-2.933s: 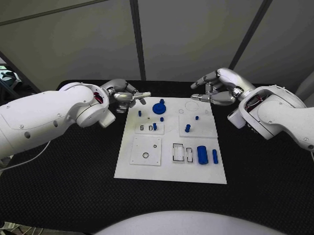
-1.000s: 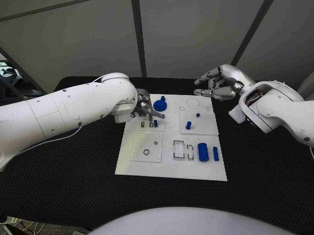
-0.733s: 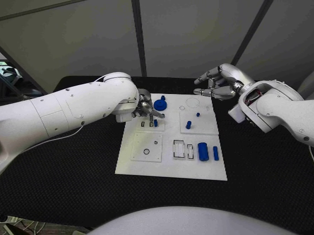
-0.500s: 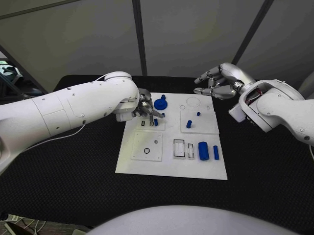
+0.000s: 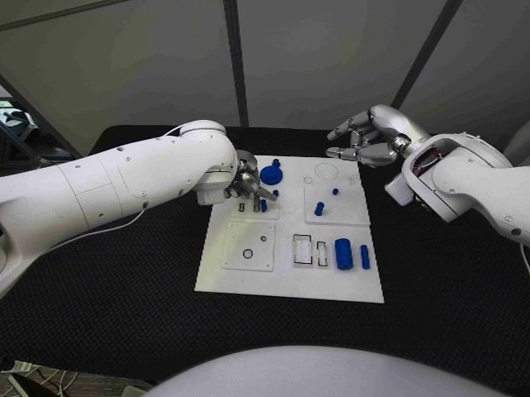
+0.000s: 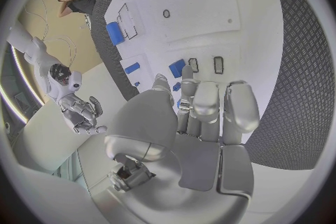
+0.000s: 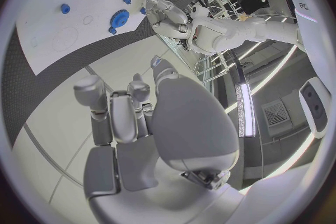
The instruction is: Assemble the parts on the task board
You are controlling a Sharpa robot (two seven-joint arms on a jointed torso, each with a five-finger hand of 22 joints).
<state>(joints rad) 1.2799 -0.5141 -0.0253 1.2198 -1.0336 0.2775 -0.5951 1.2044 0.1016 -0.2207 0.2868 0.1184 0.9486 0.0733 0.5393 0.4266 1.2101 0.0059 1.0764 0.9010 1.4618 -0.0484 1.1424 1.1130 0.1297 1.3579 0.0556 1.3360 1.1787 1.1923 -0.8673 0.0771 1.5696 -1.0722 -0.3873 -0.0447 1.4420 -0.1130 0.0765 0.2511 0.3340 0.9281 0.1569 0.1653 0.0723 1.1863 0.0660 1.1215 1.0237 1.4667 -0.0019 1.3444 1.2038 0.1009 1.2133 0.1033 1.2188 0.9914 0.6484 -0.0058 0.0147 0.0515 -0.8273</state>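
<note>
Fingers of the left hand (image 5: 245, 184) curl together over the task board (image 5: 291, 281), tips at a small blue peg (image 5: 264, 206); whether they pinch it I cannot tell. The right hand (image 5: 370, 141) hovers beyond the board's far edge, fingers loosely curled, holding nothing.

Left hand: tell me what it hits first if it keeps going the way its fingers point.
Probably the small blue part by the slots on the task board. The left hand points its fingers down at it there; depth is unclear, so contact can't be judged.
</note>
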